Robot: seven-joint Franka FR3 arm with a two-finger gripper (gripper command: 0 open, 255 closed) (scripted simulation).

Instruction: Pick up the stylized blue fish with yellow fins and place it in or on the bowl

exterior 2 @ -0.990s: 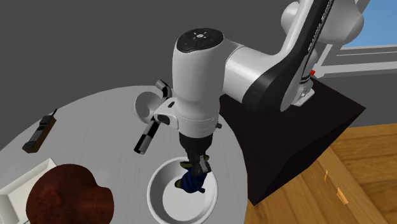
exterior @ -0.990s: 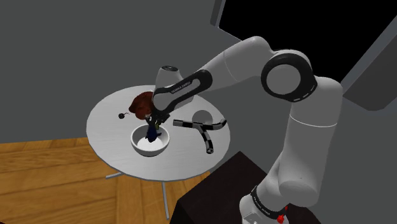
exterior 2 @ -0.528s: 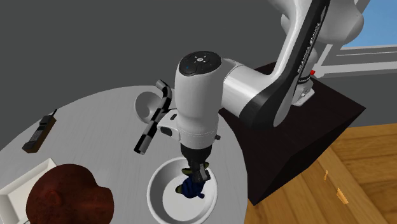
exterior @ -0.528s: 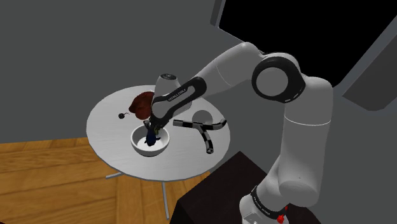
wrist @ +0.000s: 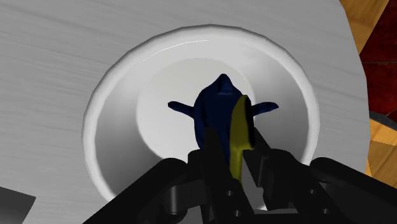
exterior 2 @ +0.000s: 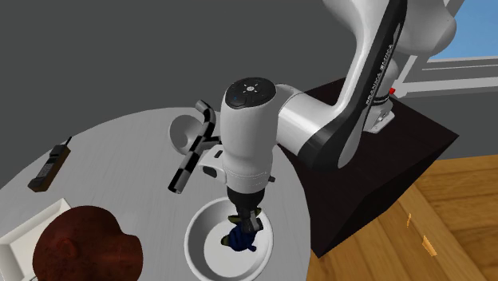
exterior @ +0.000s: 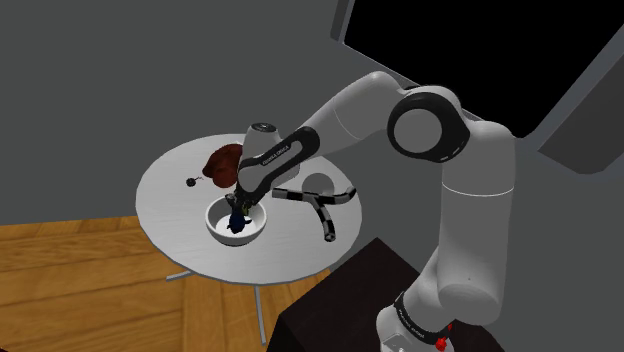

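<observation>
A white arm reaches from its dark stand [exterior 2: 399, 160] down over a round white table [exterior: 165, 205]. Its black gripper [wrist: 236, 149] points straight down into a white bowl [wrist: 111, 105] and is closed on a fish [wrist: 216, 108], one finger on each side of the tail end. The fish is dark blue with a yellow fin running along its back and two small blue side fins. It hangs nose down inside the bowl, over the middle of the bowl's floor. Whether its nose touches the floor cannot be told.

In the shoulder view the gripper [exterior: 236, 206] is at about the bowl's rim, with the fish [exterior: 236, 224] just under it. The bowl stands between the table's middle and the edge nearest the stand.

In the second exterior view the gripper [exterior 2: 246, 219] holds the fish [exterior 2: 239, 238] within the bowl's [exterior 2: 195, 243] rim. A black-and-white striped bar [exterior 2: 190, 158] lies near the bowl, towards the table's middle, with a white round thing [exterior 2: 183, 132] beside it. A dark brown lump [exterior 2: 84, 247] sits near the table's edge at this view's lower left, touching a white box [exterior 2: 28, 225]. A flat dark handset [exterior 2: 49, 168] lies by the edge at this view's left, well apart from the bowl.
</observation>
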